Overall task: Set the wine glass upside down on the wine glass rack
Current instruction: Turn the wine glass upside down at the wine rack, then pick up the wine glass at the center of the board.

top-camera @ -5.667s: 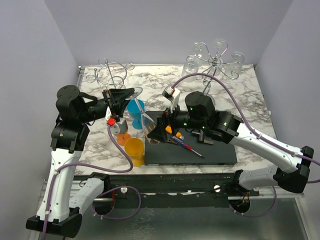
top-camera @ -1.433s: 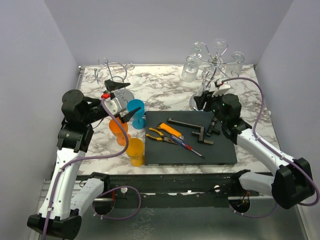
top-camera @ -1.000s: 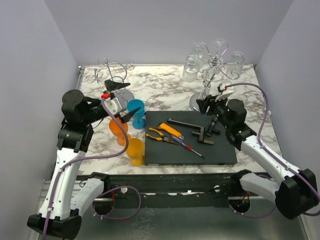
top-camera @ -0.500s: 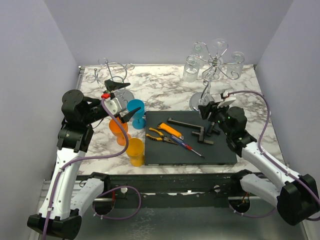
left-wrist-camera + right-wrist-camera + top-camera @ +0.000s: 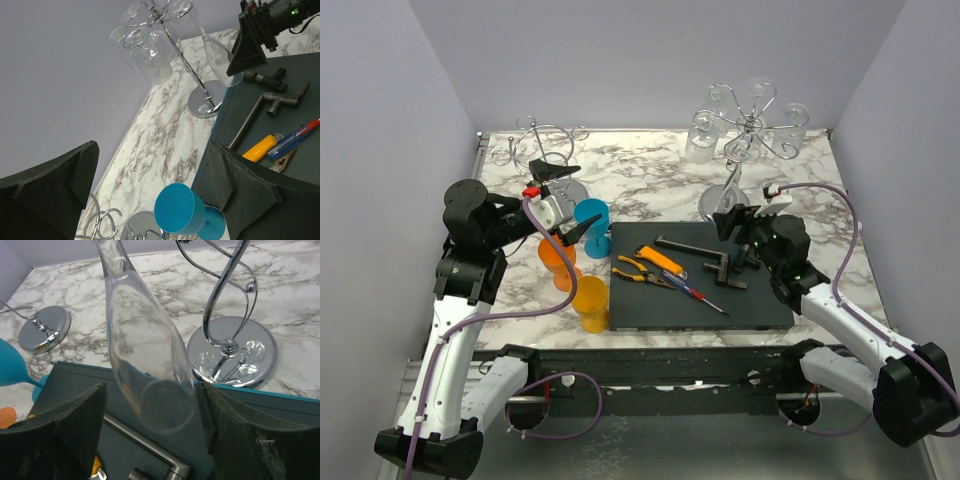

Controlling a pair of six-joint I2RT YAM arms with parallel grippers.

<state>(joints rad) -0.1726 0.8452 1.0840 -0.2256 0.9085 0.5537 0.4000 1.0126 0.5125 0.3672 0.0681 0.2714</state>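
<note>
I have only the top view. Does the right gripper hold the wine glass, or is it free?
Observer: Free. In the right wrist view the glass hangs rim down between the fingers, a gap on the left side only.
Operator: Does it hang from the rack?
Observer: It seems so: the left wrist view shows its stem rising to the rack arms.
Operator: Does the bowl touch the post?
Observer: No; the right wrist view shows a gap.

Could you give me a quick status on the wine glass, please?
Left hand open, empty. Right hand open, straddling the wine glass. Glass hangs upside down on the rack, tilted. Nothing in the way.
</note>
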